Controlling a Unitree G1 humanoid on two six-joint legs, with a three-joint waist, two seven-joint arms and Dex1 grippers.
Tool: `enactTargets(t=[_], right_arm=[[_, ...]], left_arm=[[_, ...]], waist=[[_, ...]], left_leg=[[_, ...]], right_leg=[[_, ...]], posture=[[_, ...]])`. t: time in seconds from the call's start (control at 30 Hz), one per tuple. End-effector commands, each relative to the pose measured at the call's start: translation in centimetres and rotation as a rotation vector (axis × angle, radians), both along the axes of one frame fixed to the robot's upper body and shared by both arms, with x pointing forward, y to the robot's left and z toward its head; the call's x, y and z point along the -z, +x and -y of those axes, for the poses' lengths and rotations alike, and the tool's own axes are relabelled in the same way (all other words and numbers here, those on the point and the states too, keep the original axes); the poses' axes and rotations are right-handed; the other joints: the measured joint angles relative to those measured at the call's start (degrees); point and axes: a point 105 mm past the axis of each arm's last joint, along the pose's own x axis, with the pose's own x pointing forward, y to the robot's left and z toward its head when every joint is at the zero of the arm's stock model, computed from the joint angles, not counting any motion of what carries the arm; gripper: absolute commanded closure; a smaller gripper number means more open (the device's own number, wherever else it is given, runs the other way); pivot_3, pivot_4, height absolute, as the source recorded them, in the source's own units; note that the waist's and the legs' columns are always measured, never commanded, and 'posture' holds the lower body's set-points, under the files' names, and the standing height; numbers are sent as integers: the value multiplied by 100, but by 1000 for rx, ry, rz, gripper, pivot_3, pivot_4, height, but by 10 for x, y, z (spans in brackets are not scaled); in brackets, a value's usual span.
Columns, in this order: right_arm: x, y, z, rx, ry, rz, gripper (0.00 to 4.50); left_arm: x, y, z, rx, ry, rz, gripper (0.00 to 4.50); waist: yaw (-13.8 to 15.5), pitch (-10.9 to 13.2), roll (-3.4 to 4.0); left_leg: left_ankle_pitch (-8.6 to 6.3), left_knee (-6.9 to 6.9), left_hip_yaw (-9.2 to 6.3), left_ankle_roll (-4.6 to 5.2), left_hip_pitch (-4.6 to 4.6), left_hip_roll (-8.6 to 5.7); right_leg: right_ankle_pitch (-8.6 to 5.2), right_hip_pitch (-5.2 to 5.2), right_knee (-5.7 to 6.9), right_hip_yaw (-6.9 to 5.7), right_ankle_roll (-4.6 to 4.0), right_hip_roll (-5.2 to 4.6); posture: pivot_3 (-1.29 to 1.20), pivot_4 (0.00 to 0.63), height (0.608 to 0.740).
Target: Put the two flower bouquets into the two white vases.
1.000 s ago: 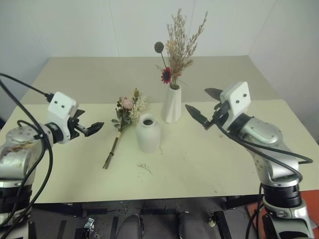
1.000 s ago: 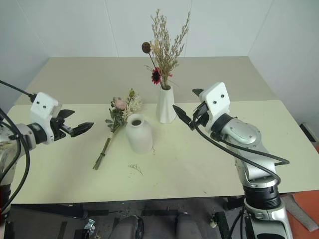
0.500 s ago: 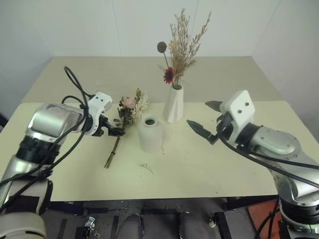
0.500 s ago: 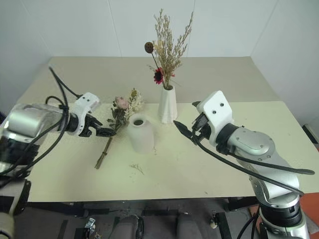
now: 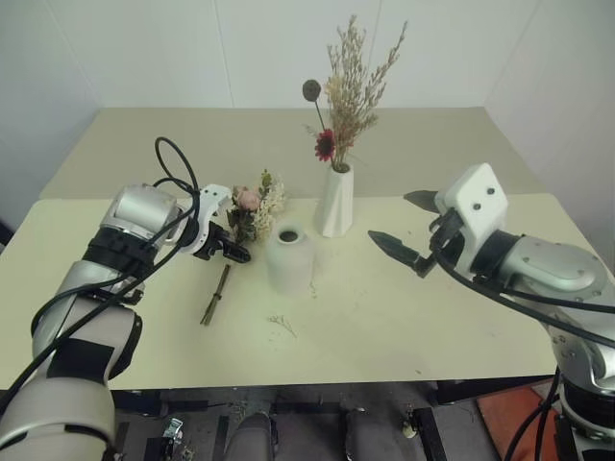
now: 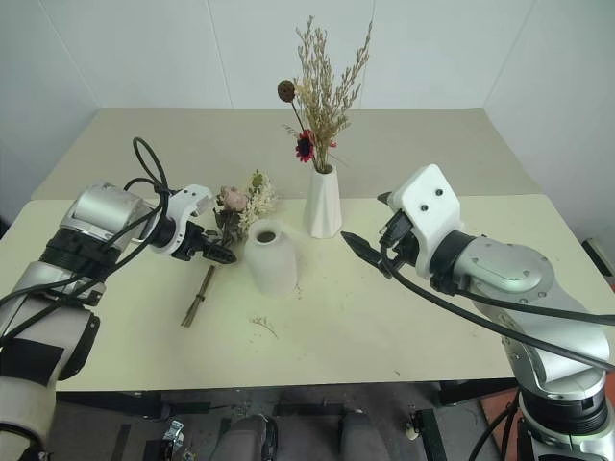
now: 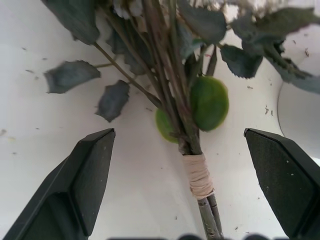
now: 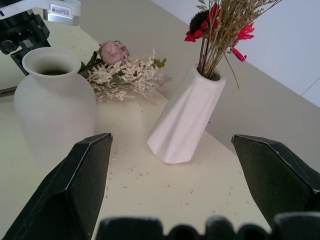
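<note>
Pink-rose bouquet with cream sprigs (image 5: 252, 206) flat on pale table (image 5: 404, 317), stems between spread jaws of left gripper (image 5: 235, 252), not clamped. Right gripper (image 5: 402, 232) open, holding nothing.

Silver arms, white wrist housings, looping black cables, pointed black jaws

Bare test room: plain white walls (image 5: 144, 48), pale table (image 5: 404, 317).
</note>
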Motion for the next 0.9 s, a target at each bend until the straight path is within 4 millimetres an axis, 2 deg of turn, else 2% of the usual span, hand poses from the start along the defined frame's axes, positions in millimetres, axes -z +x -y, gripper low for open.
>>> enactTargets(t=[0.03,0.1,0.4,0.47,0.63,0.77,0.87,0.9], right_arm=[[-10,1,-2,3,8,38,0],[-12,3,-3,7,13,38,0],[-9,7,1,57,20,30,0],[-9,7,1,62,22,31,0],[-9,8,3,79,18,32,0],[-9,7,7,92,8,42,0],[-9,4,12,102,6,54,0],[-10,2,15,110,12,65,0]], left_arm=[[-12,4,6,35,5,20,393],[-12,2,7,52,9,10,872],[-2,-1,13,62,3,-33,3840],[-3,0,13,59,6,-26,4352],[-12,10,9,-13,-20,39,4387],[-29,29,-16,-174,-7,212,4387],[-57,39,-36,-306,-67,365,4387],[-81,45,-42,-352,-148,520,4387]], waist=[[1,0,0],[0,0,0],[1,0,0],[1,0,0],[2,0,0],[1,0,-1],[1,0,-1],[2,0,-2]], left_leg=[[0,0,0,0,0,0],[0,0,0,0,-2,0],[0,0,0,0,-2,0],[0,0,0,0,-2,0],[0,1,0,0,0,0],[0,3,-2,1,-1,0],[0,3,-2,1,-3,0],[0,2,-2,1,-3,0]], right_leg=[[0,0,0,0,0,0],[0,-2,0,0,0,0],[0,-2,1,0,0,0],[0,-2,1,0,0,0],[0,-2,4,1,0,0],[0,-2,4,0,0,-1],[1,-3,3,0,0,-2],[1,-4,4,0,0,-3]], posture=[[0,150,740],[0,150,740],[0,150,740],[0,150,740],[0,150,740],[0,150,740],[0,150,740],[0,150,740]])
